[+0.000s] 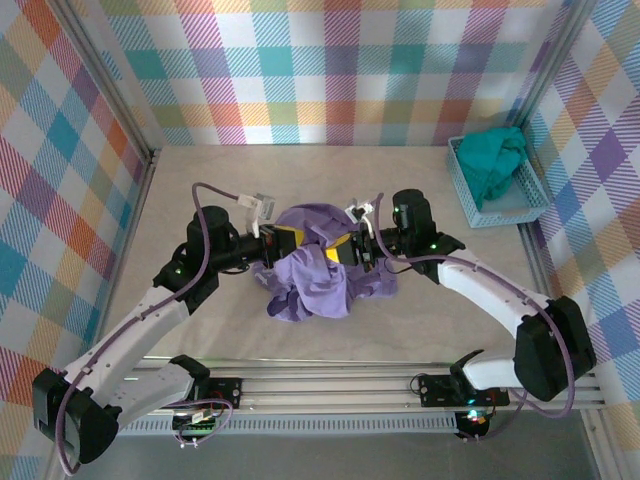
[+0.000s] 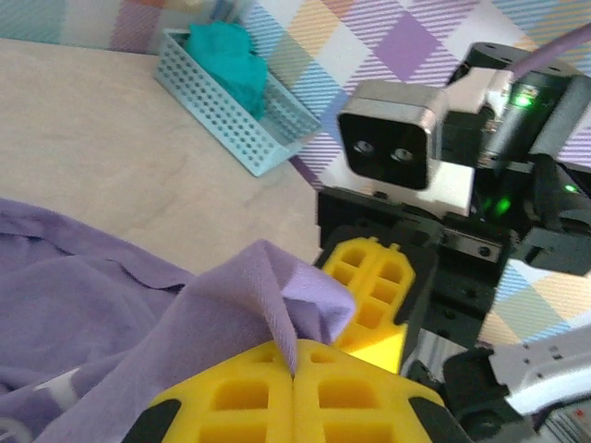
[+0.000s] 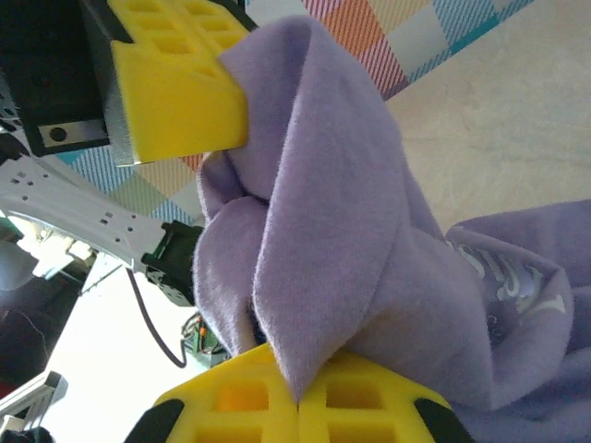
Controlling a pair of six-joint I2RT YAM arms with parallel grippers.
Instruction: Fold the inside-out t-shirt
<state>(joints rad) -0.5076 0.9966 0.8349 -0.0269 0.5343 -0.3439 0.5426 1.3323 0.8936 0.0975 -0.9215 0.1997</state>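
Found the lavender t-shirt [image 1: 315,280] heaped in a crumpled mound near the middle of the table [image 1: 300,175], a little toward the near edge, with part of it lifted off the surface between the two grippers. Saw the left gripper [image 1: 283,240] closed tight on a fold of cloth at the mound's upper left, yellow pads pressed together with the fabric pinched in the seam between them (plain in the left wrist view, where a peak of purple cloth rose straight out of the closed pads). Saw the right gripper [image 1: 342,252] likewise clamped on the shirt from the right, pads meeting on a thick drape of fabric that rose up and over toward the other gripper. Noted the two grippers just beside each other, nose to nose above the heap. Made out some whitish print [image 3: 503,277] on the cloth lying lower in the right wrist view. Spotted a light blue perforated basket [image 1: 466,190] at the table's far right corner, close to the right wall and well apart from the shirt. Counted one thing inside it: a teal garment [image 1: 497,160], bunched up and rising above the rim. Could not tell which part of the shirt either gripper had hold of
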